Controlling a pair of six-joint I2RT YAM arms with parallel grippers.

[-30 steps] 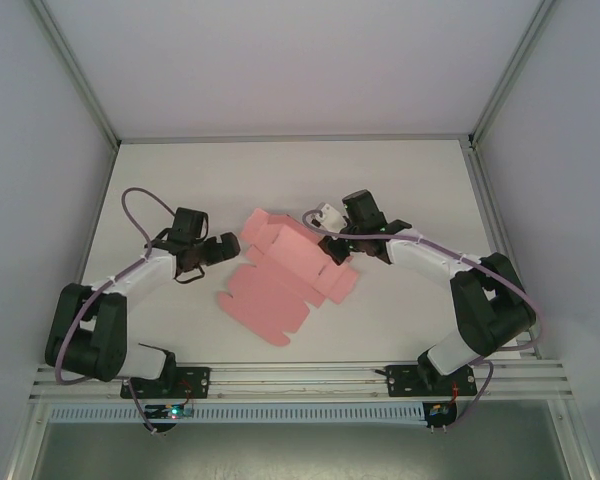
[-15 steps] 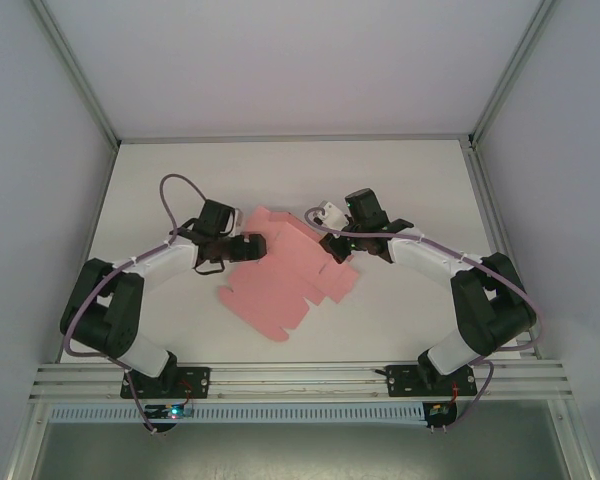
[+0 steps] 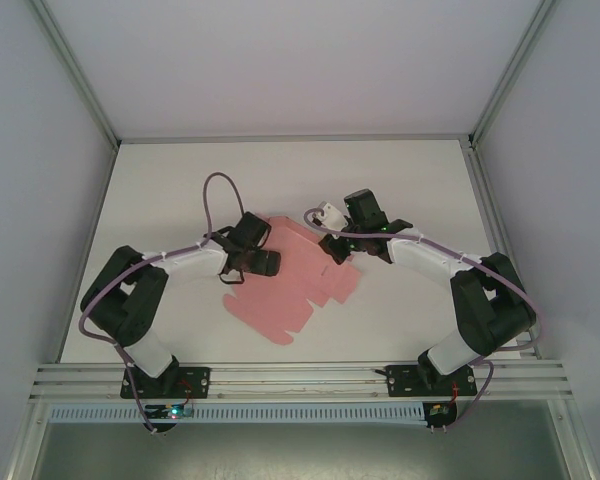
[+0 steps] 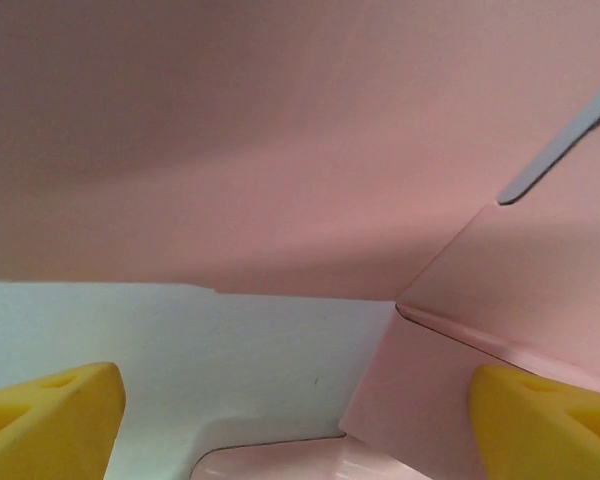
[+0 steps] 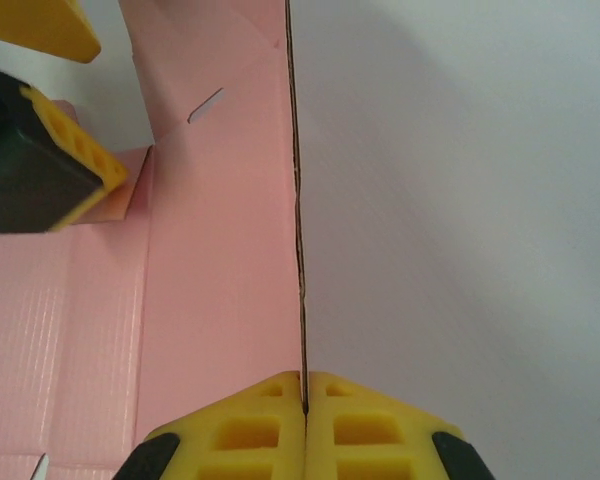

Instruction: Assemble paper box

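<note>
Pink paper box (image 3: 285, 290) lies mid-tabletop (image 3: 170, 190) as a partly folded cutout: the near panels are flat and the far side is raised into walls between the two arms. On the right, the right pincer (image 5: 305, 405) is closed on the edge of one upright panel, pads meeting with the thin card edge-on between them. At the sheet's far-left corner, the left pincer (image 3: 263, 263) has its jaws wide apart and grips nothing. Its wrist view shows a pink wall just ahead and a lower flap between the yellow fingertips (image 4: 50, 425). Judgement: the card is very light and thin, bends readily along its scored folds, and likely creases if pinched mid-panel. It probably slides on the smooth tabletop unless one side is pinned. Best hold looks like a panel edge close to a fold line, with a light pinch and pads flat across the card. Small tabs look like poor grips.
</note>
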